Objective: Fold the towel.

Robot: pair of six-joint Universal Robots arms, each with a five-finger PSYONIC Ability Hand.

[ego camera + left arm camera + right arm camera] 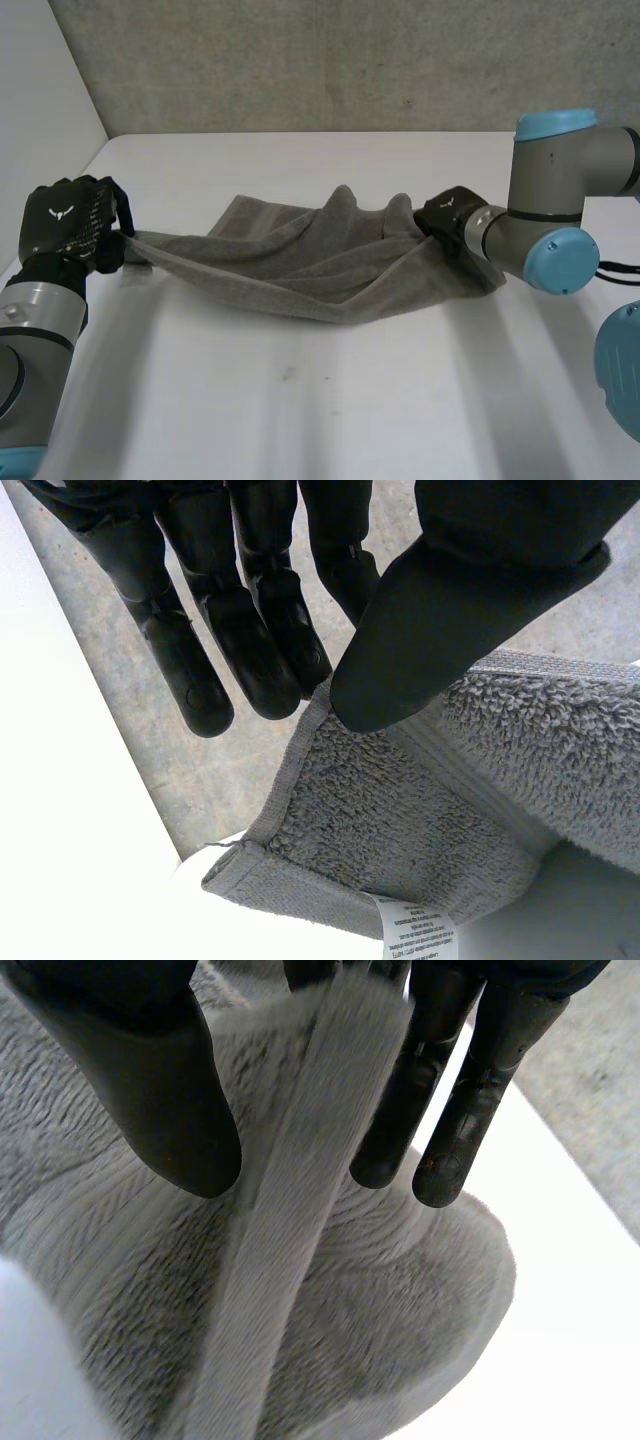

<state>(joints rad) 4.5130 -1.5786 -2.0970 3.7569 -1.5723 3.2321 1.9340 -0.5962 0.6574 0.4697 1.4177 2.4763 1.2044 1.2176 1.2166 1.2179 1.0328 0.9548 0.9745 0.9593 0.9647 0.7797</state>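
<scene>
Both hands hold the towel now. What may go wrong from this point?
1. The left hand pinches the towel just at its edge, near the label; a pull may slip it free.
2. The towel is bunched and sags between the hands, so a fold made now would likely be uneven.
3. The right hand pinches the hem; it could slide along it.

A white table (300,400) stretches wide and smooth, a small dark speck (288,374) marking its surface near the middle of its front half. Behind the table's far edge rises a rough grey concrete wall (330,60); a plain white wall (40,90) stands along the table's left side.
</scene>
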